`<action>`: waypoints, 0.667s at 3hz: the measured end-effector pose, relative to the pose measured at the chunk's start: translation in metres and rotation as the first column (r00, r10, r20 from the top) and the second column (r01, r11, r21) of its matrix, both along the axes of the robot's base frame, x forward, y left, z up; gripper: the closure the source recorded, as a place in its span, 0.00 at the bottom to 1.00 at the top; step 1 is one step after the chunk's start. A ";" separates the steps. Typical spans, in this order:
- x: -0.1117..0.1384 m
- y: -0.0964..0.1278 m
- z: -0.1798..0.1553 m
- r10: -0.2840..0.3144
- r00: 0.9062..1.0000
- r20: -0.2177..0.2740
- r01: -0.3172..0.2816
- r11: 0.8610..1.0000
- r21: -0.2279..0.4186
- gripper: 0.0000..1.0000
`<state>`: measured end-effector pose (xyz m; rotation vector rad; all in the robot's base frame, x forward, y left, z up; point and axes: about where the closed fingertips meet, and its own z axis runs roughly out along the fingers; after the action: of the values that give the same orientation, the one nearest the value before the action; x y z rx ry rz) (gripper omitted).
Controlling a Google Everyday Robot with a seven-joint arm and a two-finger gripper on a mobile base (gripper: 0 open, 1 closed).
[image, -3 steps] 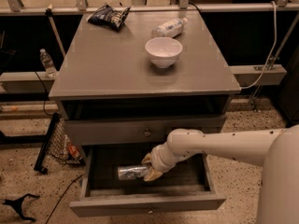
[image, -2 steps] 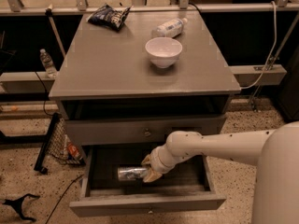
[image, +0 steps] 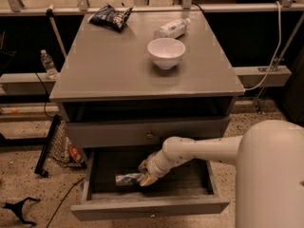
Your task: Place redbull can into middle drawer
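The redbull can lies on its side inside the open middle drawer, toward its left half. My gripper reaches down into the drawer from the right, its fingers around the can's right end. The white arm runs from the lower right to the drawer. The drawer is pulled out, with a tiny knob on its front.
On the grey cabinet top stand a white bowl, a clear plastic bottle lying on its side, and a dark chip bag. The drawer above is closed. A water bottle stands at the left; a black stand leans by the cabinet.
The gripper and can have moved a little left and down in the drawer. A small movement shows.
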<state>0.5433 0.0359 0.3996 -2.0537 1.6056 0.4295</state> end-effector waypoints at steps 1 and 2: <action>0.005 0.004 -0.003 0.013 1.000 -0.003 -0.013 1.000 -0.001 1.00; 0.004 0.004 -0.004 0.015 1.000 -0.005 -0.015 1.000 -0.001 0.82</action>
<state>0.5472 0.0403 0.3959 -2.0677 1.5945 0.4396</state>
